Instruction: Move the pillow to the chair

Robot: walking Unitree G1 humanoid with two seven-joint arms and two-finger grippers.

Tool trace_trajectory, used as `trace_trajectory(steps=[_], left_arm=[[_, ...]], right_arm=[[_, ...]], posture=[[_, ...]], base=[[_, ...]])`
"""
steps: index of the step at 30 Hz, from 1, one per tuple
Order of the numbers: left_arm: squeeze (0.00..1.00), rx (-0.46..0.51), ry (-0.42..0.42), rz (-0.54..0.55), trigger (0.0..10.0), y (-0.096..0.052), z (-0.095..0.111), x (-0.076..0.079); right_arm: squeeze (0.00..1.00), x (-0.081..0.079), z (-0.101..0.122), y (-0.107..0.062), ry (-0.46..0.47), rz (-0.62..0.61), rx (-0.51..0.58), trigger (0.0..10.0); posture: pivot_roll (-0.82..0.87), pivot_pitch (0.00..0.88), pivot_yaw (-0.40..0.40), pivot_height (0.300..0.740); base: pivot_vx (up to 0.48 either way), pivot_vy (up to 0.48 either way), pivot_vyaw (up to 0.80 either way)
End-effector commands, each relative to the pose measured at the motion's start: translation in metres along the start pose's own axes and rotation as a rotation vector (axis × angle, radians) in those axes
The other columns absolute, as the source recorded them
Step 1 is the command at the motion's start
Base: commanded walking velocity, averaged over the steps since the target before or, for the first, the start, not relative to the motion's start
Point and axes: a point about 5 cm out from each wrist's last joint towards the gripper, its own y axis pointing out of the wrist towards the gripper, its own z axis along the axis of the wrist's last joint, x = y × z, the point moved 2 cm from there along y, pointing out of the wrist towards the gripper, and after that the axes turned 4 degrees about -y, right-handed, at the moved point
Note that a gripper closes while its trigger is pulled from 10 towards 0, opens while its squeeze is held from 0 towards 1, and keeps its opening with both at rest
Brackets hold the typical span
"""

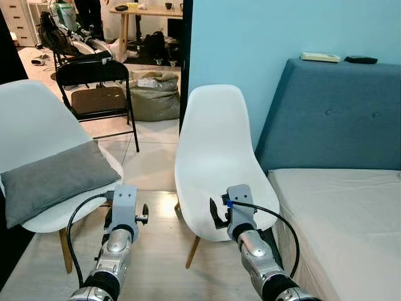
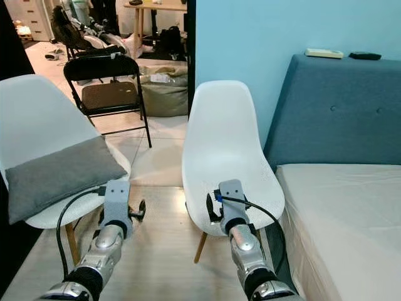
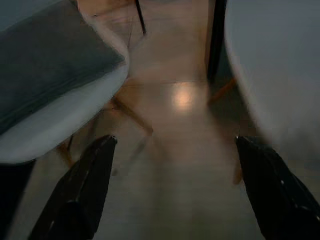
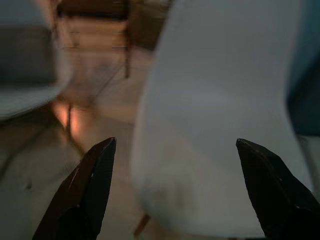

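Pale floor [image 1: 153, 251] between two white chairs — grey pillow [image 1: 53, 179] lower left, ungrasped; left pincer [image 3: 172, 185] and right pincer [image 4: 172, 185] both wide, so reaching comes next.

Bed [image 1: 341, 226] (blue headboard [image 1: 332, 116]), folding chair [image 1: 97, 88]

- The pillow [image 1: 53, 179], at the left of the frame, is plain grey with no pattern.
- The chair [image 1: 28, 135] under it is white with light wooden legs.
- The second chair [image 1: 216, 150], at the centre, is the same white.
- The folding chair [image 1: 97, 88], at the upper left, is black with a brown seat.
- The wall [image 1: 250, 37] is pale blue.
- The headboard [image 1: 335, 116], at the right, is deeper blue.
- The mattress [image 1: 344, 219] is off-white.
- The floor [image 1: 156, 251] is pale beige.
- The left end effector [image 3: 172, 185] and the right end effector [image 4: 172, 185] have black fingers.
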Motion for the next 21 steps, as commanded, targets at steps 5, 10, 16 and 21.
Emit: trace_trajectory(steps=[5, 10, 16, 21], left_arm=[[0.00, -0.263, 0.060, -0.100, 10.0, -0.021, -0.059, 0.017], [0.00, -0.314, 0.049, -0.083, 10.0, -0.024, -0.067, 0.015], [0.00, -0.252, -0.112, 0.128, 10.0, -0.008, -0.039, -0.019], [0.00, 0.151, -0.239, 0.515, 10.0, 0.008, 0.059, -0.104]], right_arm=[[0.00, -0.014, -0.040, -0.019, -0.155, 0.088, -0.172, 10.0], [0.00, -0.003, -0.039, -0.019, -0.148, 0.019, -0.164, 10.0], [0.00, -0.007, -0.032, -0.016, -0.182, 0.021, -0.128, 10.0], [0.00, -0.006, -0.027, -0.013, -0.205, 0.021, -0.117, 10.0]], posture=[[0.10, 0.010, -0.031, 0.740], [0.09, 0.009, -0.013, 0.740], [0.09, 0.000, -0.014, 0.740], [0.09, 0.000, -0.019, 0.740]], base=[[0.000, 0.000, 0.00], [0.000, 0.000, 0.00], [0.000, 0.000, 0.00], [0.000, 0.000, 0.00]])
